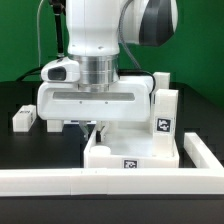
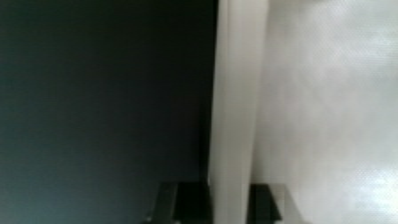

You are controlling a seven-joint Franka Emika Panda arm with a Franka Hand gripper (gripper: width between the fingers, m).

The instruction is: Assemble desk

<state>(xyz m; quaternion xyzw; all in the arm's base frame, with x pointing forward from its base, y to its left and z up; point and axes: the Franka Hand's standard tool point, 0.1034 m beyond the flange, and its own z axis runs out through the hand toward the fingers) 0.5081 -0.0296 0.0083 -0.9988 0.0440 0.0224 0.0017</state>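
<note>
The two-finger gripper (image 2: 222, 205) straddles the wall of the white plastic rimmed desk top (image 1: 135, 150) lying on the black table (image 1: 20, 95), apparently pinching it. A short square white leg (image 1: 163, 105) stands upright at the desk top's corner on the exterior view's right; its black-and-white tag (image 1: 163, 126) is too blurred to read.

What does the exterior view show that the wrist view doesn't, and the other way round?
Only the exterior view: the arm, an upright leg at a corner of the desk top, a loose leg and the white rail. Only the wrist view: two fingertips either side of the top's rim, close up. Both: the desk top, the hand and the black table.
</note>
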